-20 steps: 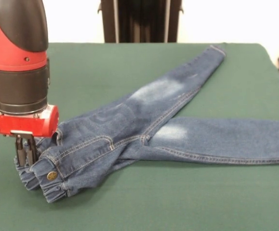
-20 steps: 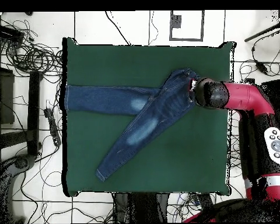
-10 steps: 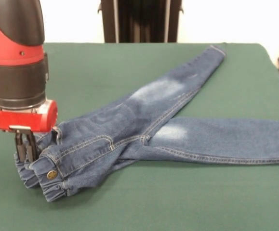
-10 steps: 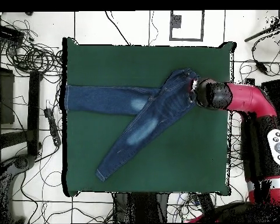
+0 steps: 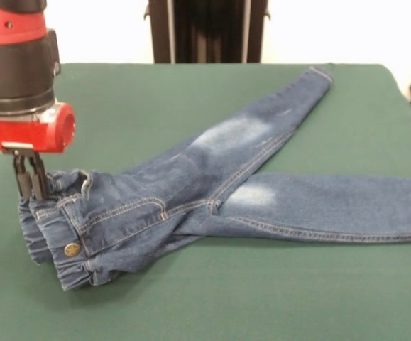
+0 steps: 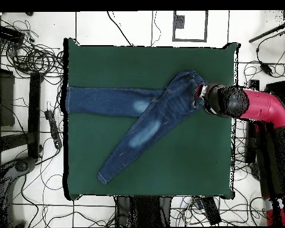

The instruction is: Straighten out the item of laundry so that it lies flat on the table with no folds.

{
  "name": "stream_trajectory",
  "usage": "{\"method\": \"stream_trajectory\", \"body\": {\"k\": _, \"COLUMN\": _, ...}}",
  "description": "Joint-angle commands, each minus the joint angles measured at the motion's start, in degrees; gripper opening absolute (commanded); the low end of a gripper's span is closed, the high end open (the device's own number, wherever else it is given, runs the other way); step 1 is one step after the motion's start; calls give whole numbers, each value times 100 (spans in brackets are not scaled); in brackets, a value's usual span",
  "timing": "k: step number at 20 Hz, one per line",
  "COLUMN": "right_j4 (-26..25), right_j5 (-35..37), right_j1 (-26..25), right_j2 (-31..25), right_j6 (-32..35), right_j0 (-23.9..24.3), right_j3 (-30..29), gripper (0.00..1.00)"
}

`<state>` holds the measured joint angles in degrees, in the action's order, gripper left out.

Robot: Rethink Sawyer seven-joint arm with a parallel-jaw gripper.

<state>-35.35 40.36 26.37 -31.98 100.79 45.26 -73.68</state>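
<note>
Table, dark green cloth cover.
Carries 1 pair of blue jeans, its 2 legs spread apart, waistband end bunched.

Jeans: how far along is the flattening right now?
Done: the gripper is shut on the waistband of the jeans, lifting that end off the table. In hand: raising the waist. Left: the legs lie apart in a V, and the waist end is bunched, so smoothing remains.
</note>
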Motion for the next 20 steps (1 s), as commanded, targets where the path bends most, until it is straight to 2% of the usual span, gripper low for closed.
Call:
{"method": "stream_trajectory", "body": {"k": 1, "right_j4": 171, "right_j5": 623, "right_j1": 4, "right_j2": -161, "right_j6": -830, "right_j0": -211, "right_j3": -975, "gripper": 0}}
{"method": "stream_trajectory", "body": {"k": 8, "right_j4": 101, "right_j5": 393, "right_j1": -70, "right_j2": -207, "right_j6": -898, "right_j0": -93, "right_j3": -1101, "gripper": 0}}
{"method": "stream_trajectory", "body": {"k": 20, "right_j4": -26, "right_j5": 311, "right_j1": 167, "right_j2": -348, "right_j6": -1298, "right_j0": 331, "right_j3": -1868, "gripper": 0}}
